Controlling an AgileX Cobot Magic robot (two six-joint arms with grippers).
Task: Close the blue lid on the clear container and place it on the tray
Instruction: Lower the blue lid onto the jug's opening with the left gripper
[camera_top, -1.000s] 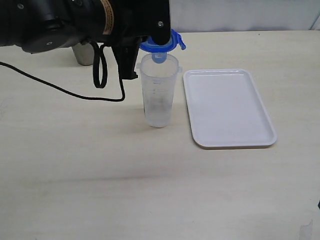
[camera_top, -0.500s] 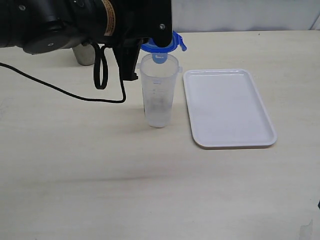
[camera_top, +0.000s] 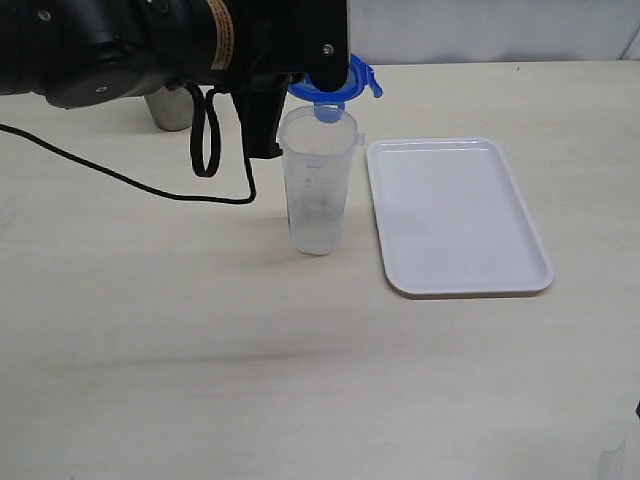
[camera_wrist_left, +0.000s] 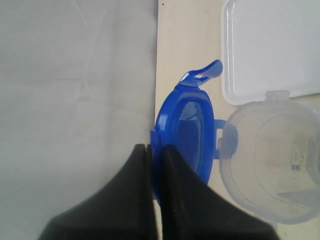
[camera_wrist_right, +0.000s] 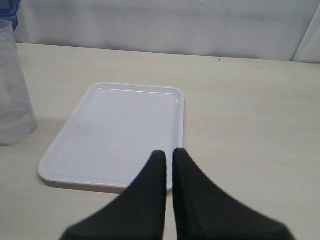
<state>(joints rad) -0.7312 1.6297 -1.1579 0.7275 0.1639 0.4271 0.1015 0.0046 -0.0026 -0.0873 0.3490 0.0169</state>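
Exterior view gives the layout: the desk (camera_top: 150, 350) carries the tray (camera_top: 455, 215), which lies flat just beside the clear container (camera_top: 318, 190) and bare. That looks like a short, unobstructed trip once the lid is on. The left arm (camera_top: 120, 40) reaches in from the left, over the container, which stands upright on the desk, off the tray, its mouth open to receive the lid.

From the left wrist view, the blue lid (camera_wrist_left: 186, 132) hangs at the container's far rim, beside the mouth rather than square over it, and is not seated. The left jaws are pinched tight on one edge of the lid. This edge grip seems chosen to keep the lid's face and most of its flaps free, so it can be lowered onto the rim.

Back from the tray, the right jaws hover closed and empty, probably waiting until the container needs steadying or carrying.
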